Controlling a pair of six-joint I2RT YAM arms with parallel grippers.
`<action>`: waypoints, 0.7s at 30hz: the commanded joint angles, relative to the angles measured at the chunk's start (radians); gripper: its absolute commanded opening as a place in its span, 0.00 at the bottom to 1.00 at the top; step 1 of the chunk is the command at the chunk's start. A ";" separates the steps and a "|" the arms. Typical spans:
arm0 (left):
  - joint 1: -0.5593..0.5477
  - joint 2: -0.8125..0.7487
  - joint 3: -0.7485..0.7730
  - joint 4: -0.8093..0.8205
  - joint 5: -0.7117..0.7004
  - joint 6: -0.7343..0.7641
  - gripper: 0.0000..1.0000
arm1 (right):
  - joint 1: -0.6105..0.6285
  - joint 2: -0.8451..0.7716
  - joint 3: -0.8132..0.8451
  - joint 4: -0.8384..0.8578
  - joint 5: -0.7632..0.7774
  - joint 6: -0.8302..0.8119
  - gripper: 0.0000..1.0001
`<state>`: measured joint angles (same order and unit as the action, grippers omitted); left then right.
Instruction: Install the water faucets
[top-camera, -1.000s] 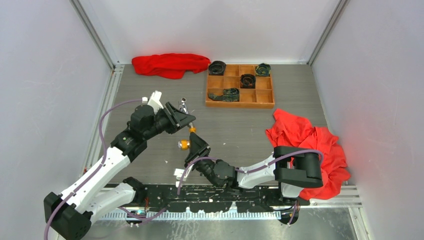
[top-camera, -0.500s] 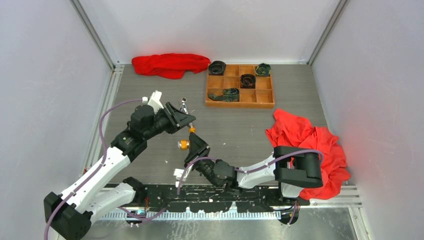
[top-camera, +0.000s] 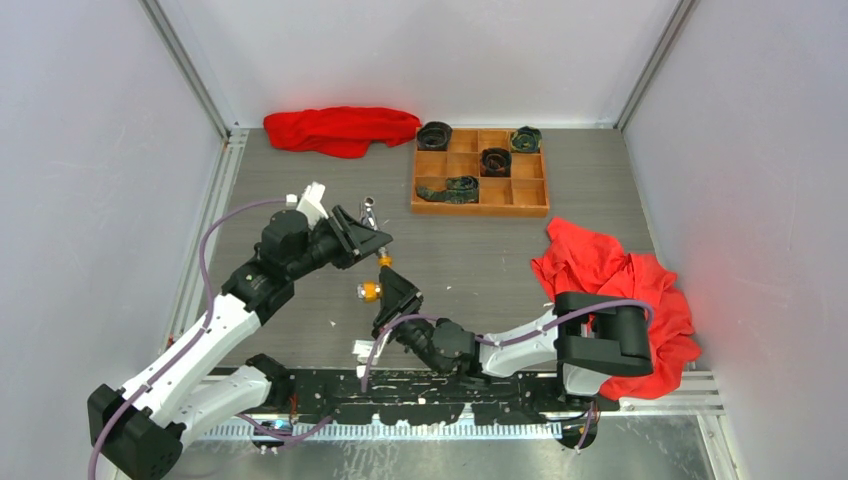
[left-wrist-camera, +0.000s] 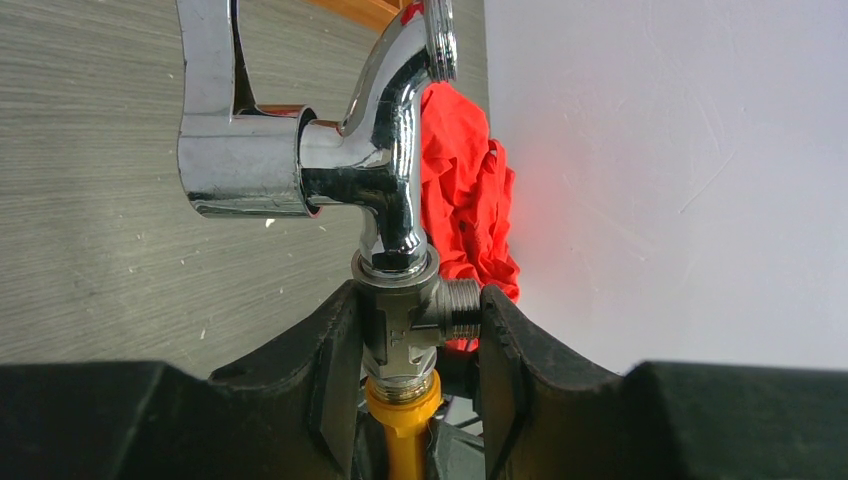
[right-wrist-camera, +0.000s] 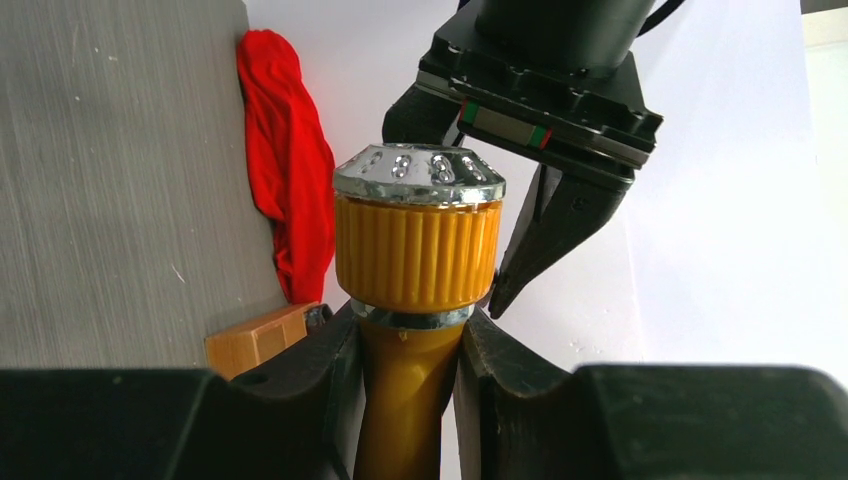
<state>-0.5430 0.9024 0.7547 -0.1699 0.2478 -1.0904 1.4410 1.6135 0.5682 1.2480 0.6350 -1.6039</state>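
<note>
Left of centre in the overhead view, my left gripper (left-wrist-camera: 415, 315) is clamped on the silver faucet (left-wrist-camera: 385, 170) at its hex body, I guess to brace it. Just below and to the right, my right gripper (right-wrist-camera: 405, 340) pinches the orange faucet (right-wrist-camera: 418, 240) by its stem, end to end with the silver one, probably for threading. Upper right, the wooden tray (top-camera: 480, 211) has dark rolled items (top-camera: 495, 160) in four pockets.

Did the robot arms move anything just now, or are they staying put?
Hardly anything. The right arm's elbow slid a little to the right. The left gripper still pinches the silver faucet, and the right gripper still pinches the orange faucet. Nothing was let go.
</note>
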 joint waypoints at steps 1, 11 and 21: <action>-0.025 -0.039 0.009 0.033 0.120 0.007 0.00 | -0.030 -0.082 -0.015 0.085 -0.073 0.085 0.01; -0.025 -0.063 -0.013 0.063 0.128 -0.031 0.00 | -0.042 -0.058 -0.034 0.164 -0.084 0.229 0.01; -0.025 -0.085 -0.033 0.103 0.125 -0.078 0.00 | -0.070 -0.059 -0.037 0.286 -0.051 0.390 0.01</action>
<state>-0.5449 0.8631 0.7311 -0.1604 0.2600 -1.1156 1.4185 1.5692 0.5186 1.3495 0.5381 -1.3251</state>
